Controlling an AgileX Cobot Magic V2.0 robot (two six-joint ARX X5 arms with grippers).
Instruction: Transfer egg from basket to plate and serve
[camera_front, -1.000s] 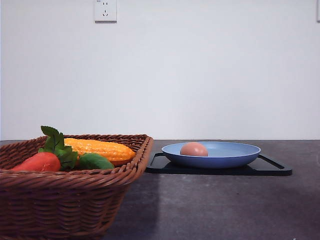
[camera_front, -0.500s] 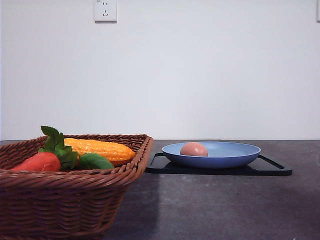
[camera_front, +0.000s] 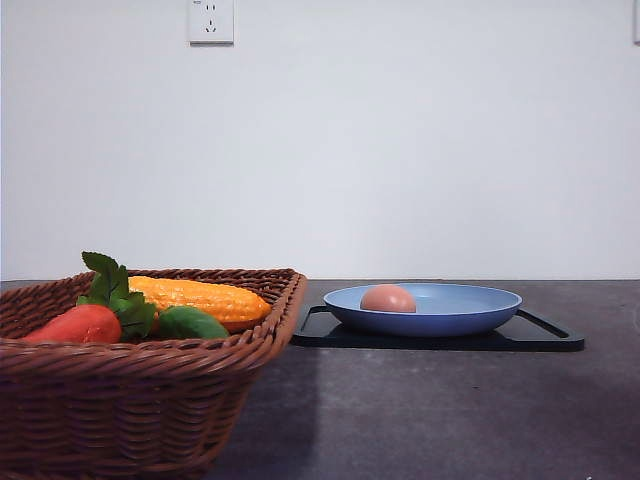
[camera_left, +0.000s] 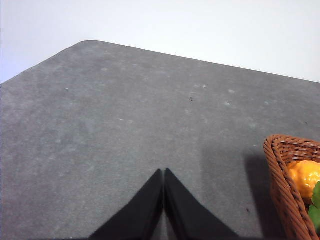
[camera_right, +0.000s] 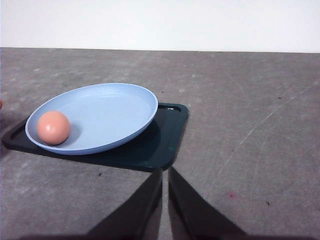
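Resting in the plate (camera_front: 470, 310), the egg (camera_front: 388, 298); both arms' fingers (camera_left: 163, 172) (camera_right: 165, 172) closed, empty.

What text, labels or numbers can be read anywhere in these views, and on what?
None readable.
Wall socket: a tiny dark mark at its upper left corner, too small to read.
Egg, plate, tray, basket: no print seen in any view.
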